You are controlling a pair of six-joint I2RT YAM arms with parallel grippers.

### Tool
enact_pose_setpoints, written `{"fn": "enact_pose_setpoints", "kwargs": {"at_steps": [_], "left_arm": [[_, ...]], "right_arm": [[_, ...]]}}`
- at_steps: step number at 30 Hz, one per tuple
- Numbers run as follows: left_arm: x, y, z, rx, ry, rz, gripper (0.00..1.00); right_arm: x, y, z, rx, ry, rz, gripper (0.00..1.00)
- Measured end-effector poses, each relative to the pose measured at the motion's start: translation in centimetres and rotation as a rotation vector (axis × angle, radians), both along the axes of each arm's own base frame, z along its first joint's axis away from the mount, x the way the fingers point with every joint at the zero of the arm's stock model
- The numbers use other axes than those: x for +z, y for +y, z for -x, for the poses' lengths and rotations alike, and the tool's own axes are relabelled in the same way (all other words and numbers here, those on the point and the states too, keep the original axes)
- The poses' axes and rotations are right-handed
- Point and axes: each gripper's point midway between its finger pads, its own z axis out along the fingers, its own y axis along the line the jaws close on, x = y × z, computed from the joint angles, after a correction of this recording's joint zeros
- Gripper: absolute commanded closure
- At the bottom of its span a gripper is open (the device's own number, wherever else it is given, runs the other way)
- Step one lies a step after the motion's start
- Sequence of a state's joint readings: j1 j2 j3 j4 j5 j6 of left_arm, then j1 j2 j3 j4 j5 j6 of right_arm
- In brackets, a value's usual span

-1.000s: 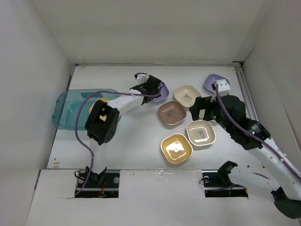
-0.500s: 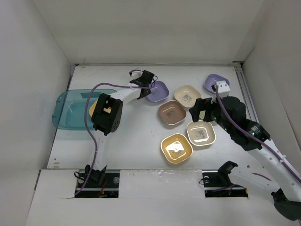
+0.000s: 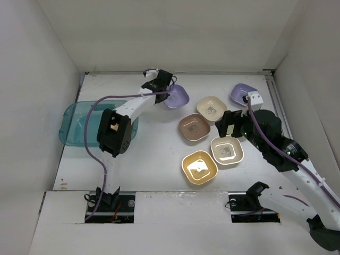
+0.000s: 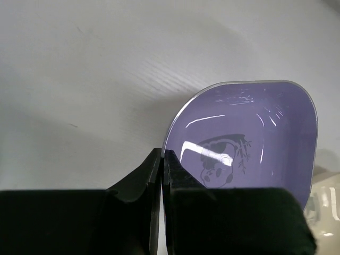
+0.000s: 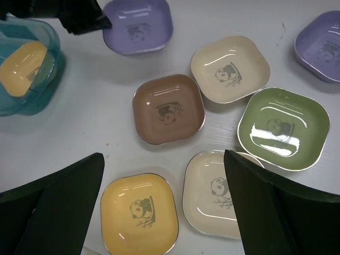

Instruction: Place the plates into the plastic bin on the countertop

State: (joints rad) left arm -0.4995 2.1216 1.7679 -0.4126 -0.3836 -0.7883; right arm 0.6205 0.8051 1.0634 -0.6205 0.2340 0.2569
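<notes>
- progress: early. one orange plate point(image 5: 24, 61) lies inside the plastic bin point(image 3: 71, 133), seen through its teal wall. no other plate shows in the bin, though the left arm hides part of it in the top view.
- seven plates are not yet in the bin, all out on the countertop point(image 3: 154, 154).
- plate in hand: the purple plate point(image 4: 249, 138), at the far side of the countertop, right of the bin and well apart from it.
- left gripper point(image 4: 162, 156): clenched, jaws pinched together on the near rim of the purple plate. cannot tell whether the plate is off the surface.
- right gripper point(image 5: 162, 159): released, jaws wide, grasping nothing. it hovers above the cluster of plates on the right half.
- left to move, waiting untouched: cream plate point(image 5: 229, 68), brown plate point(image 5: 168, 109), green plate point(image 5: 276, 127), beige plate point(image 5: 218, 191), yellow plate point(image 5: 139, 210), and a second purple plate point(image 5: 321, 45) toward the far right corner.
- these sit close together, some rims nearly touching. none is stacked.
- look of the purple plate: small shallow square dish, rounded corners, glossy lilac glaze with bright highlights, thin pale rim, dark panda-and-bamboo mark in the centre.
- judgement: the step in hand is the carry of this plate leftward to the bin. the pinch is on a thin, slick edge, so it could slip or swing.
</notes>
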Motion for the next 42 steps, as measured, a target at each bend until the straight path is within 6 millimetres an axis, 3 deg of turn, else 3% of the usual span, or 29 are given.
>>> {"fn": "enact_pose_setpoints", "kwargs": {"at_steps": [3, 5, 7, 9, 12, 13, 17, 21, 27, 32, 34, 36, 37, 38, 39, 40, 42], "left_arm": [[5.3, 1.9, 0.3, 0.048, -0.077, 0.028, 1.00], [8.5, 4.4, 1.2, 0.082, -0.135, 0.074, 1.00], [11.1, 8.6, 2.8, 0.133, -0.195, 0.133, 1.00], [12.4, 14.0, 4.8, 0.223, -0.226, 0.149, 1.00], [12.3, 21.3, 7.6, 0.376, -0.263, 0.151, 1.00], [11.8, 23.0, 8.8, 0.414, -0.261, 0.147, 1.00], [8.6, 26.3, 12.8, 0.490, -0.203, 0.150, 1.00], [5.5, 27.5, 14.3, 0.530, -0.152, 0.155, 1.00], [-0.3, 26.5, 17.2, 0.540, -0.024, 0.181, 1.00], [-0.7, 26.6, 16.8, 0.551, -0.034, 0.187, 0.94], [-0.8, 26.7, 16.6, 0.561, -0.039, 0.187, 0.85], [-0.7, 26.9, 16.6, 0.573, -0.046, 0.184, 0.66], [-0.7, 27.1, 16.5, 0.581, -0.050, 0.180, 0.55], [-0.6, 27.2, 16.5, 0.588, -0.053, 0.178, 0.36], [-0.4, 27.3, 16.4, 0.594, -0.058, 0.176, 0.29], [0.1, 27.5, 16.2, 0.609, -0.070, 0.175, 0.05], [1.0, 27.5, 15.8, 0.615, -0.093, 0.170, 0.00]], "right_arm": [[0.0, -0.1, 0.0, 0.001, -0.001, 0.000, 0.00], [0.1, -0.1, 0.0, 0.002, -0.004, 0.000, 0.00], [0.2, -0.1, 0.1, 0.008, -0.010, 0.000, 0.00], [0.4, -0.2, 0.2, 0.016, -0.015, 0.001, 0.00], [0.3, 0.0, 0.3, 0.028, -0.015, 0.006, 0.00], [0.3, 0.0, 0.2, 0.033, -0.013, 0.008, 0.00], [0.0, 0.5, 0.2, 0.055, -0.005, 0.009, 0.00], [-0.1, 1.2, 0.1, 0.088, -0.001, 0.007, 0.00], [-0.1, 1.7, 0.0, 0.114, 0.001, 0.006, 0.00], [-0.1, 1.8, 0.0, 0.122, -0.002, 0.005, 0.00], [0.0, 1.8, 0.1, 0.122, -0.004, 0.004, 0.00], [0.1, 1.8, 0.1, 0.122, -0.008, 0.002, 0.00], [0.2, 1.8, 0.1, 0.122, -0.011, 0.000, 0.00], [0.3, 1.8, 0.1, 0.122, -0.014, -0.001, 0.00], [0.3, 1.8, 0.1, 0.122, -0.015, -0.002, 0.00], [0.3, 1.8, 0.1, 0.122, -0.015, -0.002, 0.00], [0.4, 1.7, 0.1, 0.122, -0.017, -0.003, 0.00]]}}
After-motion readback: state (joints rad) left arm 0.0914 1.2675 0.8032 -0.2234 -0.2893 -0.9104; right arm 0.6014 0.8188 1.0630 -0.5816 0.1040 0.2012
